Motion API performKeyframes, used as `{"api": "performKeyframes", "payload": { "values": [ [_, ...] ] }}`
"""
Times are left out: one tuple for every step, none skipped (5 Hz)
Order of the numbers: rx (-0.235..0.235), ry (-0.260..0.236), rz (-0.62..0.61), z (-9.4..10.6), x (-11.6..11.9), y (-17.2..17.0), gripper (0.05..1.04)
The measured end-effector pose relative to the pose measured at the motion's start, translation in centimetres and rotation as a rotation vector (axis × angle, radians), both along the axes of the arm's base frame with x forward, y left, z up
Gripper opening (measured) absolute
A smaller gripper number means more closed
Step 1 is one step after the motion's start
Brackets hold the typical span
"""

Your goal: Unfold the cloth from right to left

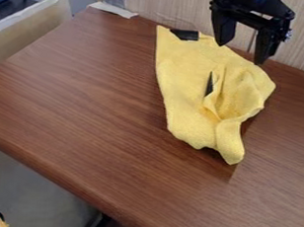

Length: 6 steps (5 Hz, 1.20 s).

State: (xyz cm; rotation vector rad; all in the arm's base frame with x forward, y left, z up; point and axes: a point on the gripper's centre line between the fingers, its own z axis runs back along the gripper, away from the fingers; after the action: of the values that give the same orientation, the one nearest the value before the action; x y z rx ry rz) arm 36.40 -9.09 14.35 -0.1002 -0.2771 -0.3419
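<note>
Looks like the grab stage of the unfold, pre-pinch. Got a rumpled yellow fabric cloth (181,90) on a brown wood-grain tabletop (95,106), bunched up on the view's right. Also got a black two-finger gripper (240,53) by the cloth's top right, spread open and empty. Next up, probably: lower onto a loose right-hand fold, pinch only the top layer, lift, pull left. Could easily snag both layers tbh.
</note>
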Motion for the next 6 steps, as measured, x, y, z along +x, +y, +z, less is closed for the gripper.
{"api": "performKeyframes", "payload": {
  "values": [
    [0.002, 0.033, 0.003, -1.2, 0.0, -0.1, 1.000],
    [-0.007, 0.084, 0.025, -3.0, 0.3, 0.4, 1.000],
    [-0.011, 0.103, 0.082, -3.8, 0.7, 1.9, 1.000],
    [-0.013, 0.125, 0.117, -4.9, 1.0, 2.8, 1.000],
    [-0.008, 0.132, 0.124, -5.4, 1.1, 3.1, 1.000],
    [0.021, 0.143, 0.120, -6.6, 1.2, 3.2, 1.000]
  ]
}}
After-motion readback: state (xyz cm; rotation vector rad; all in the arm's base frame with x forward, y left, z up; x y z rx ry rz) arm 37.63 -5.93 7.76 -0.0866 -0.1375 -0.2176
